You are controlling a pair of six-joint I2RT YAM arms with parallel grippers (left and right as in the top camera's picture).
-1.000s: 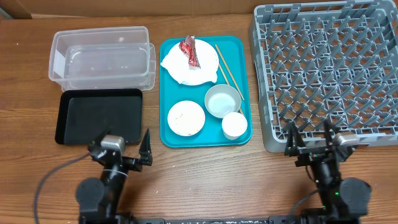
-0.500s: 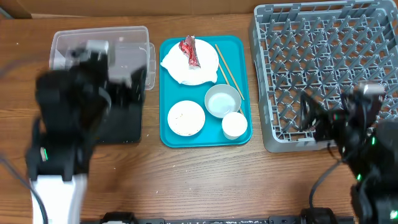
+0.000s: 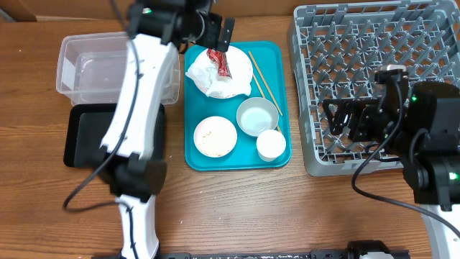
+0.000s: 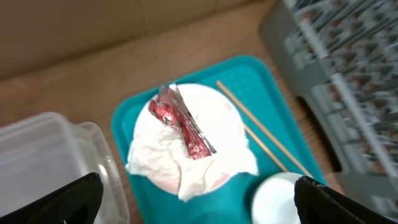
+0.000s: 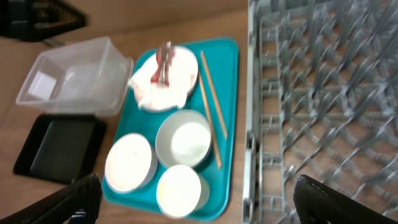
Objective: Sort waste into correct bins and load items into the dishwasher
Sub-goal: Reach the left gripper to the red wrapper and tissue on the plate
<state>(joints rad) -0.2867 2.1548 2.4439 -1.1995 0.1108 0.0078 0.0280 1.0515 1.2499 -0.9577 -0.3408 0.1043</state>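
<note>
The red wrapper (image 3: 219,60) and the white napkin (image 3: 201,73) lie on the large plate (image 3: 233,83) at the back of the teal tray (image 3: 191,158). My left gripper (image 3: 215,34) is open and empty, high above them; in its wrist view the wrapper (image 4: 184,122) and the napkin (image 4: 163,160) lie between the fingers (image 4: 199,198). The chopsticks (image 3: 263,80), bowl (image 3: 256,116), small plate (image 3: 215,137) and cup (image 3: 271,144) are on the tray. My right gripper (image 3: 346,116) is open and empty over the front left of the grey rack (image 3: 381,57).
The clear tub (image 3: 93,68) stands at the back left, with the black tray (image 3: 83,137) in front of it, partly hidden by my left arm. The right wrist view shows the cup (image 5: 179,190), the tub (image 5: 65,81) and the rack (image 5: 323,93).
Both arms have risen from the table's front edge. The left gripper swung to the back, over the large plate. The right gripper moved back, over the rack's front left.
</note>
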